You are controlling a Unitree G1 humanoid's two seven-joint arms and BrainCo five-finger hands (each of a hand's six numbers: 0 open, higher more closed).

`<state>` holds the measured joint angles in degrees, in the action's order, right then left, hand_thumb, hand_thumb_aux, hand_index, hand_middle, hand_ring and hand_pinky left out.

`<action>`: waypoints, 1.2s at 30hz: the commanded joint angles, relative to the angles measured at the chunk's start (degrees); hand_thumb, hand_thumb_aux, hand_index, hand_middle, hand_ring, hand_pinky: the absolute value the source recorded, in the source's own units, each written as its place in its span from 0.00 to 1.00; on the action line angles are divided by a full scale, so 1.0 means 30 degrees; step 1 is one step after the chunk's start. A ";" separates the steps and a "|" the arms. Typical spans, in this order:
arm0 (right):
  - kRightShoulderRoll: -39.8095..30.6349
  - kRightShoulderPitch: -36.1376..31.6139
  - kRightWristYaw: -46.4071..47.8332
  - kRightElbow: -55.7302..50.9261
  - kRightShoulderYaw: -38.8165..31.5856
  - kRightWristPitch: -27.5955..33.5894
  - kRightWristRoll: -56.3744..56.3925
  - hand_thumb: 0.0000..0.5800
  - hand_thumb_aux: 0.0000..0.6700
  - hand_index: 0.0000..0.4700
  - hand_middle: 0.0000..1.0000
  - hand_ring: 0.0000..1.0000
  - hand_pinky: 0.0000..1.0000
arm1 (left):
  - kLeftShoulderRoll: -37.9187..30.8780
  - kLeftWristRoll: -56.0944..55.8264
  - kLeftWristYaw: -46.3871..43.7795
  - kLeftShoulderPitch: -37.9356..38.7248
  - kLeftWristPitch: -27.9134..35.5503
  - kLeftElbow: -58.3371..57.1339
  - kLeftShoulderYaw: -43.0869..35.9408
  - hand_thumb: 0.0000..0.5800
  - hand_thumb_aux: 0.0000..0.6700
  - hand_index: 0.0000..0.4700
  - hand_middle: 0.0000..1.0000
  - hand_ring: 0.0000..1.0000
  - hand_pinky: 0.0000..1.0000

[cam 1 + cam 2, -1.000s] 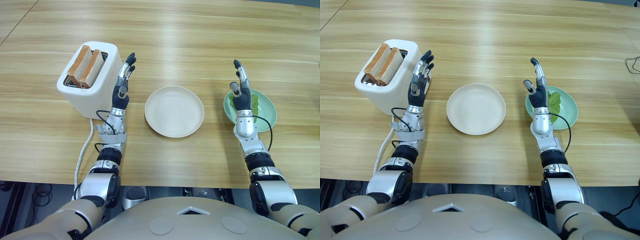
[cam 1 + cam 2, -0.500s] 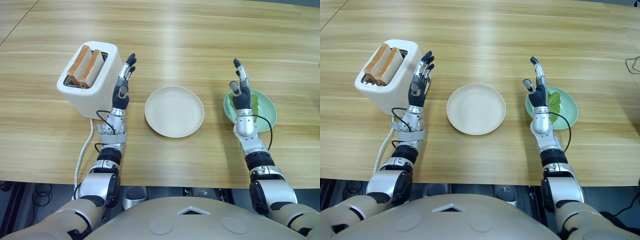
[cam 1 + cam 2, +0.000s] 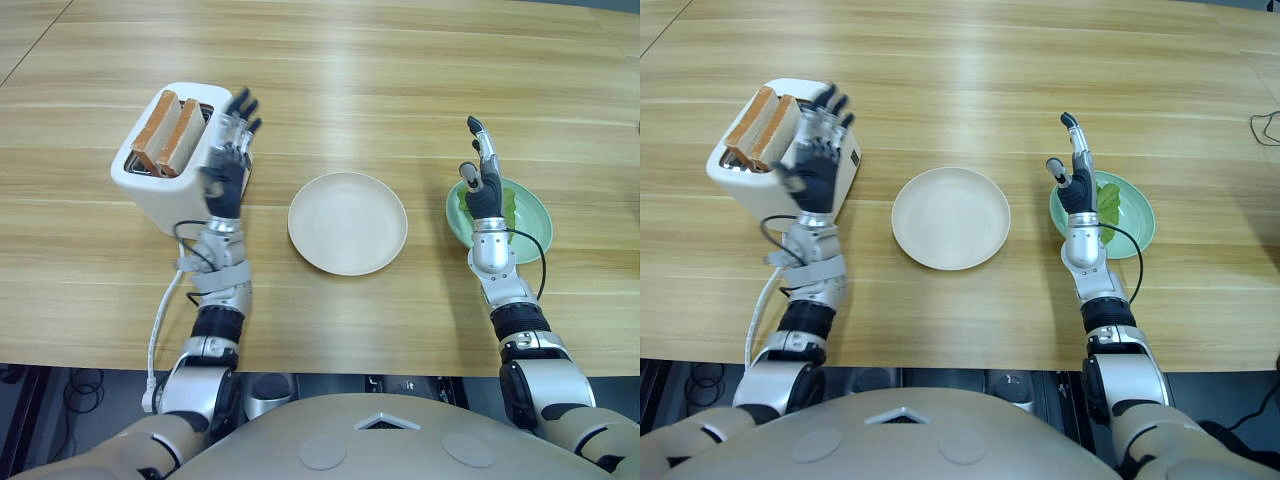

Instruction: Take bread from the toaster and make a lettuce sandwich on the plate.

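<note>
**Bread in the toaster, both robot hands up and holding nothing**

The two eyes give almost the same scene, with a couple of small differences. The right eye view picks up a thin black cable (image 3: 1266, 128) at the far right edge of the bench (image 3: 420, 60). It also puts the left robot hand (image 3: 224, 168) over the right half of the toaster (image 3: 148, 195), right next to the slots. From the left eye the hand lines up more along the toaster's right side wall, fingertips just past the top corner. I honestly can't tell if it's touching the casing.

Materials: the toaster is a white, smooth, rounded box. Two slices of bread (image 3: 170, 132) with brown crusts stand upright in it side by side. A white cord (image 3: 164, 312) runs from it to the near edge of the bench. The plate (image 3: 347, 222) is round, shallow, cream and matte. It sits mid-bench between the arms, well apart from the toaster. Off to the right is a pale green bowl (image 3: 537, 225) with a crinkly lettuce (image 3: 1110, 204) leaf in it. The bench is light wood planks with visible grain.

Hands: the left one is wide open, fingers spread and pointing away from the robot. The right robot hand (image 3: 483, 192) is raised over the near-left rim of the bowl, fingers straight, thumb out to the side, gripping nothing.
</note>
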<state>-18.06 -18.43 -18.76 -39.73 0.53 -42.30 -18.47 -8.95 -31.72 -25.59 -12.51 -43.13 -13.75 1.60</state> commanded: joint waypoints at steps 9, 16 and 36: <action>-0.0169 0.0157 -0.0117 0.0164 0.0027 0.0049 -0.0121 0.00 0.00 0.00 0.00 0.00 0.00 | -0.5004 0.7142 0.2544 0.0835 -0.1159 0.4114 0.7809 0.00 0.00 0.00 0.00 0.00 0.00; -0.0188 0.0173 -0.0171 0.0189 0.0024 0.0083 -0.0171 0.00 0.00 0.00 0.00 0.00 0.00 | -0.9256 1.7888 0.8859 0.0536 -0.2901 -0.3072 0.9819 0.00 0.00 0.00 0.00 0.00 0.00; 0.0032 0.0086 -0.0203 -0.0020 -0.0156 0.0147 -0.0448 0.00 0.00 0.00 0.00 0.00 0.00 | -1.3912 2.5197 2.0371 -0.2599 0.0395 -1.3303 0.0263 0.30 0.16 0.16 0.00 0.00 0.00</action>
<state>-18.12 -18.28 -19.62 -39.64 0.43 -42.37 -19.85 -50.28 43.53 34.64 -19.76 -42.14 -52.24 4.59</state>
